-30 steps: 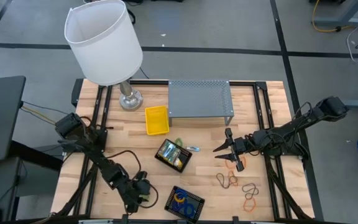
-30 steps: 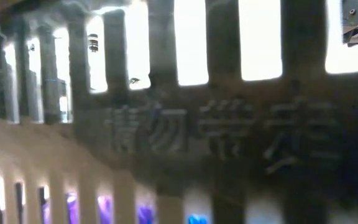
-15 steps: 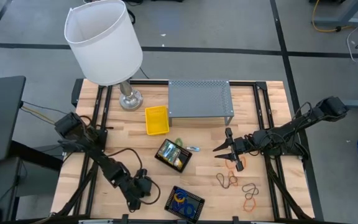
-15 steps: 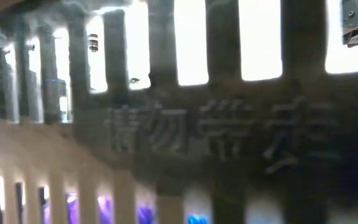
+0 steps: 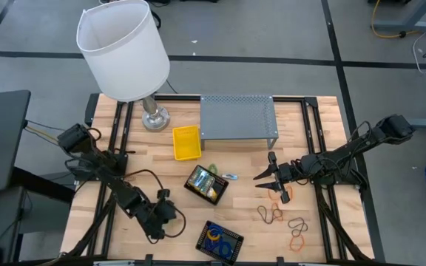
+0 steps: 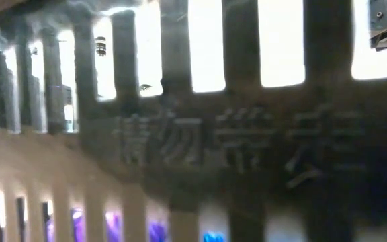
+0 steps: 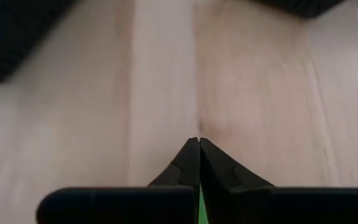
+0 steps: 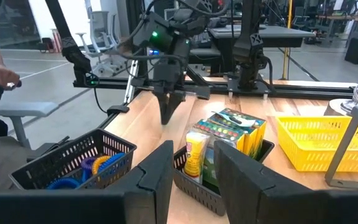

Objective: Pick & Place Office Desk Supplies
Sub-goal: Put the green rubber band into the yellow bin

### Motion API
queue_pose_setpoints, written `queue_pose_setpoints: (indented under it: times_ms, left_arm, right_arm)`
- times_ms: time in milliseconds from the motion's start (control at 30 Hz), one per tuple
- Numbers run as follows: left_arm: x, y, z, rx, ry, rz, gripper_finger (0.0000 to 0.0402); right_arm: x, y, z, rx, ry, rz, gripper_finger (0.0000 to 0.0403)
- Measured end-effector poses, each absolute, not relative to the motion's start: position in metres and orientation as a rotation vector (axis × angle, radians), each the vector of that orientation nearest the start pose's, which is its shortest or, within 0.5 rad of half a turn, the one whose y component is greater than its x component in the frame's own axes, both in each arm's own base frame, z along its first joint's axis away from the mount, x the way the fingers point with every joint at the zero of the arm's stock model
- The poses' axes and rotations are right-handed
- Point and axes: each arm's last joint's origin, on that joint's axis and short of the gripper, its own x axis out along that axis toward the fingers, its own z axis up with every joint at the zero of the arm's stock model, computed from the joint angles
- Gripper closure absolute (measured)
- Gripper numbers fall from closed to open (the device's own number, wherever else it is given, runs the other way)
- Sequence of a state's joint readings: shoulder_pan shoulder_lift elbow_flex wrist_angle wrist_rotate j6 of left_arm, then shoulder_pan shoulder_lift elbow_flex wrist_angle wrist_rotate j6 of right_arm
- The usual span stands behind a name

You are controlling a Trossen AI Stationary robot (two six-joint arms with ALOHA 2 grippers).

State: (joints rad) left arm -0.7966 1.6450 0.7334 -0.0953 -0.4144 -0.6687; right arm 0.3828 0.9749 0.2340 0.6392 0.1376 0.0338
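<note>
Fingers of my left pincer meet tip to tip above bare wood of the pale plank worktop, and I see a thin green sliver between them near their base; I cannot tell what it is. From above, that left pincer sits near the front edge of the worktop, just beside the small black wire basket of coloured rubber band loops, not touching it.

My right pincer hovers with its fingers spread well apart and nothing between them, just beside an orange rubber band loop on the wood. More thin rubber band loops, brown and orange, lie scattered in front of it. Past its two dark fingers I see the black tray packed with upright yellow-green crayon boxes near the middle of the worktop, and the yellow plastic basket behind it.

My low camera gives me only blurred bars.
</note>
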Motion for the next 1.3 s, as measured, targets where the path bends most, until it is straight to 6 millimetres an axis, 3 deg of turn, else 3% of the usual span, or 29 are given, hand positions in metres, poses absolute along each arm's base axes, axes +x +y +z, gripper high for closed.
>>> queue_pose_setpoints:
  times_ms: [433, 733, 933, 1133, 1300]
  left_arm:
    - [0.216, -0.183, 0.172, 0.125, 0.637, 0.001, 0.0401]
    - [0.233, -0.200, 0.209, 0.123, 0.298, -0.304, 0.0401]
    - [0.242, -0.199, 0.227, 0.112, 0.123, -0.436, 0.0401]
    - [0.259, -0.192, 0.228, 0.107, -0.005, -0.539, 0.0401]
    - [0.275, -0.185, 0.216, 0.109, -0.042, -0.596, 0.0401]
  right_arm:
    - [0.177, 0.067, 0.191, 0.002, 0.103, 0.244, 0.0279]
    - [0.177, 0.067, 0.191, -0.013, 0.106, 0.245, 0.0279]
    - [0.177, 0.067, 0.190, -0.017, 0.107, 0.246, 0.0279]
    - [0.177, 0.067, 0.190, -0.019, 0.111, 0.246, 0.0279]
    - [0.177, 0.067, 0.189, -0.021, 0.121, 0.246, 0.0279]
